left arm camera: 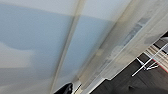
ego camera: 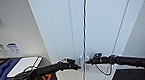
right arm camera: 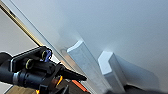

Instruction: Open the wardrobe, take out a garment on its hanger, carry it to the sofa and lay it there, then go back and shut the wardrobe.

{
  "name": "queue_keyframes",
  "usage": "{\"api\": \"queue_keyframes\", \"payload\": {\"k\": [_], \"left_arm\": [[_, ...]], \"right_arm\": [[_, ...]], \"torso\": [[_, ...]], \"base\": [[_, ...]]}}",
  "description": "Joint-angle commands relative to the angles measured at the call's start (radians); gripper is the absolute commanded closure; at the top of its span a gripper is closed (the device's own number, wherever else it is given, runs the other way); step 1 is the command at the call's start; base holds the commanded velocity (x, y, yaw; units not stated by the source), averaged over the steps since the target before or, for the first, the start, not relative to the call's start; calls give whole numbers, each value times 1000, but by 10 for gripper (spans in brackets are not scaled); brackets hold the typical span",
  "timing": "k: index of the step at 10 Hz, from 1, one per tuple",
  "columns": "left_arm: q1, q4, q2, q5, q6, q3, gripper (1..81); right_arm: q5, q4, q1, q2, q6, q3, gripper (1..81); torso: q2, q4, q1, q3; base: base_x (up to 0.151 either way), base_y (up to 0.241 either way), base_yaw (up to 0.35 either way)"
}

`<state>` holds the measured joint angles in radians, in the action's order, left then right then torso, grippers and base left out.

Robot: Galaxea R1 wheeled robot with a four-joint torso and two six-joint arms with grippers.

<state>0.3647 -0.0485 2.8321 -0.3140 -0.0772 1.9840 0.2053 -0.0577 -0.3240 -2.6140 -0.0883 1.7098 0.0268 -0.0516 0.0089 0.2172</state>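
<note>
Nearest, at six o'clock in the head view, the left gripper point(ego camera: 76, 65) and right gripper point(ego camera: 87, 62) meet at the wardrobe point(ego camera: 100, 28) door seam, beside its small white handles point(right arm camera: 85, 62). Whether either claw is clenched I cannot tell. Farther, at eight o'clock, lies a blue-and-white object point(ego camera: 13, 67), perhaps a case.
</note>
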Motion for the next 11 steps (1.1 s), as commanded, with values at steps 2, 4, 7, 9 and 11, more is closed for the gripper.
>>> {"api": "queue_keyframes", "payload": {"k": [2,4,7,9,11], "left_arm": [[-198,-11,99,-5,4,101,10],[-217,-11,118,-5,4,117,10],[-220,-25,175,-5,8,180,10],[-220,-31,221,12,7,182,10],[-217,-25,259,16,4,167,10]], "right_arm": [[9,-2,167,-7,-4,-23,10],[9,-5,168,-13,-4,-23,10],[9,-4,171,-33,-4,-15,10],[9,-7,168,-43,-4,-12,10],[5,-10,159,-43,-14,-24,10]], "torso": [[0,0,0,0],[0,0,0,0],[0,0,0,0],[0,0,0,0],[0,0,0,0]], "base": [[0,0,0],[0,0,0],[0,0,0],[0,0,0],[0,0,0]]}}
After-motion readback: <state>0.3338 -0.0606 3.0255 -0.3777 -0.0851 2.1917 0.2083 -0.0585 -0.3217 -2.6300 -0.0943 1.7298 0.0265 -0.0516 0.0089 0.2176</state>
